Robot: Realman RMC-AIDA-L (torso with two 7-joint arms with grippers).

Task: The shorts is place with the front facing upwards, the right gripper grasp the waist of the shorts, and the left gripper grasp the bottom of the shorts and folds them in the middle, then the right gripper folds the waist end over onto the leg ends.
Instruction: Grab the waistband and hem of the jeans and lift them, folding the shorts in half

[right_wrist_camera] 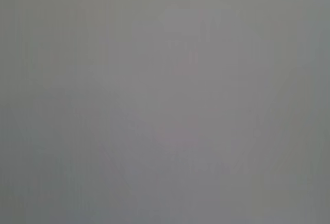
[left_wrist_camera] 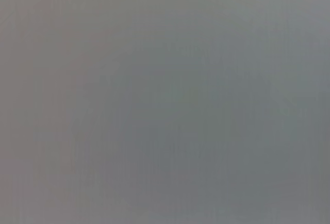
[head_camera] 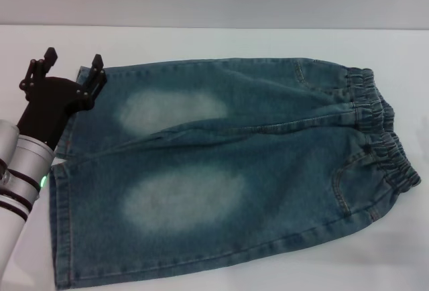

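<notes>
- Looking down from the head view: long blue denim shorts [head_camera: 228,177] spread flat on the white desk [head_camera: 201,41], front side up, with two pale faded patches on the legs.
- Lying toward the robot's right: the waist [head_camera: 385,140], a darker, ruched elastic band forming the narrower end of the garment.
- Lying toward the robot's left: the bottom [head_camera: 60,190], straight stitched hems of the two wide leg ends, running along the left side of the cloth.
- Poised at the far left corner of those hems: the left tool [head_camera: 74,63], a black two-finger claw on a silver-white arm with black bands and a green glowing ring, fingers spread apart; one fingertip [head_camera: 98,63] at the edge of the denim, the other off the cloth over the bare desk. Contact with the fabric cannot be told.
- Turning to the left wrist view: only a flat, featureless grey field, nothing recognisable.
- Turning to the right wrist view: the same plain grey, no object distinguishable; right tool out of sight in every view.
</notes>
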